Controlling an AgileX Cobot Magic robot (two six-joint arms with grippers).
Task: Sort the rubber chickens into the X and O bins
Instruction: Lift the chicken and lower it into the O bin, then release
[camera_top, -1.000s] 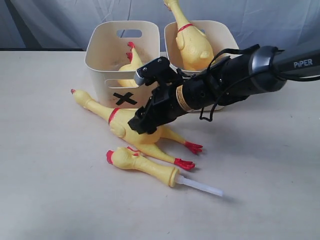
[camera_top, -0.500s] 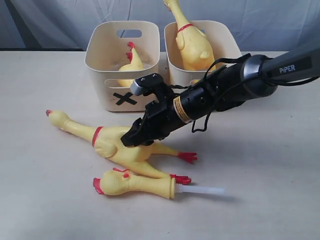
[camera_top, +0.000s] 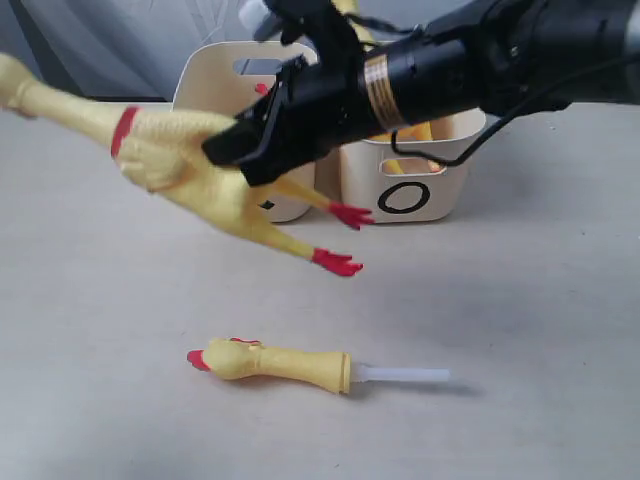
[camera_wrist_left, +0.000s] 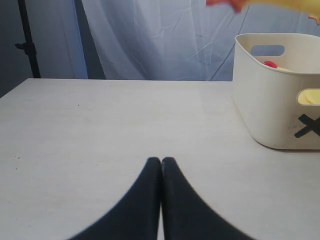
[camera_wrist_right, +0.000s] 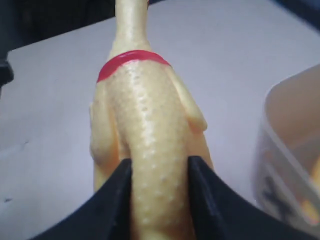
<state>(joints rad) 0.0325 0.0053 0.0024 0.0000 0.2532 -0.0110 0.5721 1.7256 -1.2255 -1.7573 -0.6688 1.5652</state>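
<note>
- The X bin (camera_wrist_left: 265, 100) is a cream tub with a black X on its wall. A chicken lies inside it: its red feet show over the rim and its yellow body shows through the handle slot.
- The O bin (camera_top: 440, 185) stands just beside the X bin, touching or almost touching it. The arm hides most of its inside, and only some yellow parts of a chicken can be seen there.
- The right gripper (camera_top: 228, 150) is closed tight around the body of a large chicken (camera_top: 180, 165) and holds it in the air in front of the X bin, with the neck pointing away from the O bin.
- The left gripper (camera_wrist_left: 161, 167) holds nothing. Its fingers are pressed together, low over the table (camera_top: 520, 330), at the side of the X bin.
- The small chicken (camera_top: 270, 362) with its white tube (camera_top: 405, 375) lies on the table, well in front of the X bin.
- Half a second ago the large chicken lay on the table in the same grip. Now it is lifted clear.
- The O mark, hidden by the arm before, is now visible.
- The small chicken has not moved.
</note>
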